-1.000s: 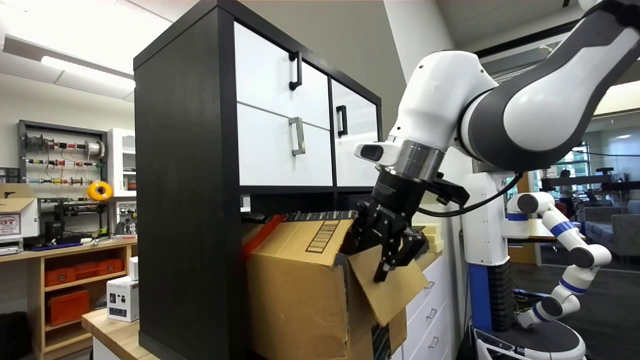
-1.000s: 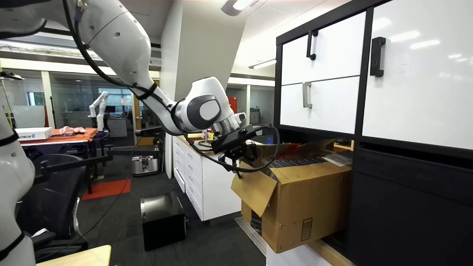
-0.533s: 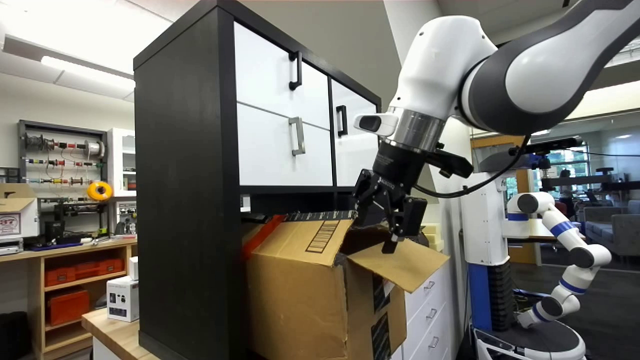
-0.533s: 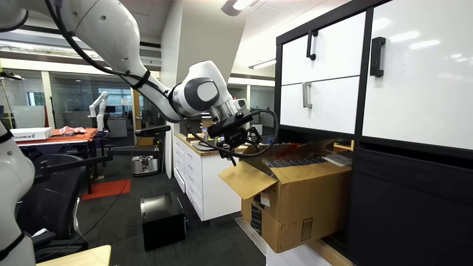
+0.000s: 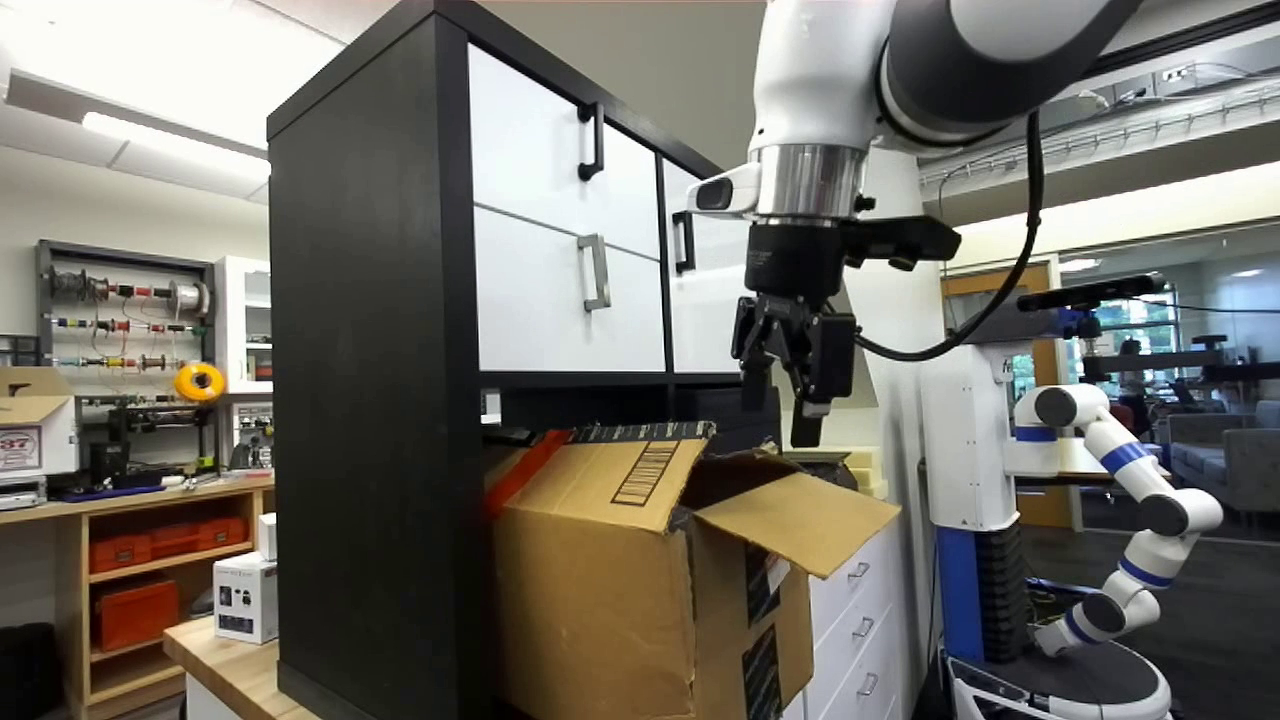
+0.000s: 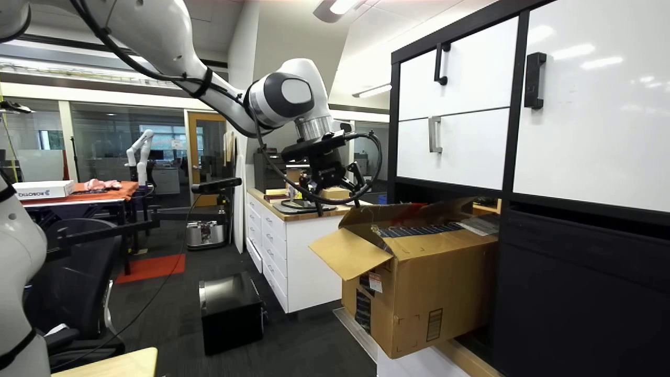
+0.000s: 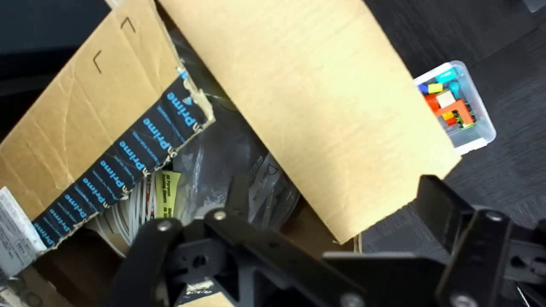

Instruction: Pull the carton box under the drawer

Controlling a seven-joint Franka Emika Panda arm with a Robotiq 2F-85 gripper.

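Note:
The carton box (image 5: 595, 600) juts out of the black cabinet's lower opening, below the white drawer (image 5: 535, 290); both also show in an exterior view as the box (image 6: 445, 288) and the drawer (image 6: 455, 149). Its front flap (image 5: 805, 520) sticks outward, and its top gapes. My gripper (image 5: 780, 415) hangs above the flap and the open front edge, pointing down and apart from the cardboard. In the wrist view the gripper (image 7: 335, 192) stands wide open with nothing held; flap (image 7: 315, 106) and bagged contents (image 7: 222, 157) lie below. The box's rear part is hidden inside the cabinet.
The black cabinet frame (image 5: 365, 350) flanks the box. Behind stands a white drawer unit (image 6: 314, 262) with items on top. A clear bin of coloured parts (image 7: 456, 106) and a black case (image 6: 230, 311) are on the floor. A cable (image 6: 377, 167) loops beside the gripper.
My gripper has opened, risen off the front flap and turned more upright. The flap, bent down a second ago, has swung up and outward. The box's body has not visibly moved.

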